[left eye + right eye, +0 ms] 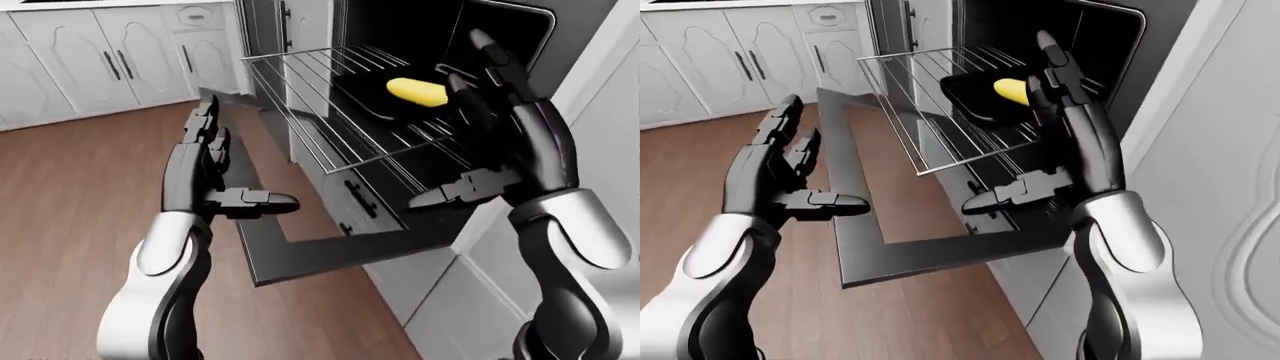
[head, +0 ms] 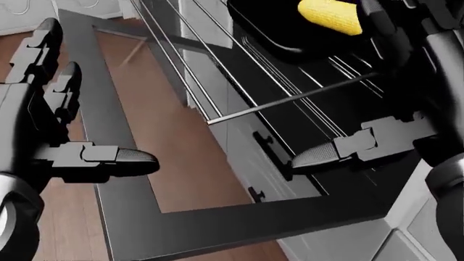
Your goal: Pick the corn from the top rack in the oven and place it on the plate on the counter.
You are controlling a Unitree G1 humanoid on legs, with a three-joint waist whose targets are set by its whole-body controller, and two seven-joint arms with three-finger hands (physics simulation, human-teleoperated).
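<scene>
At the left of the left-eye view, the left hand [image 1: 215, 176] hangs over the wood floor [image 1: 80, 195], fingers spread and thumb out, holding nothing. Beside it the oven door [image 1: 300, 255] lies fully lowered, its frame projecting toward the robot. Above the door, the top rack [image 1: 310, 97] is drawn out of the oven [image 1: 440, 30], and a dark tray [image 1: 370, 101] sits on it. The corn [image 1: 417, 92] rests in that tray, untouched. At the right, the right hand [image 1: 490, 135] is raised well short of the tray, fingers apart and empty; no fingertip touches the tray rim. The plate and the desk are not in view.

Likely hazards, as a judgement: the right hand may close on the tray rim or snag a rack wire instead of the corn; a rounded cob gripped off-centre could roll away or slip to the floor; the lowered door may obstruct the legs or left arm when the robot turns to seek the plate.
</scene>
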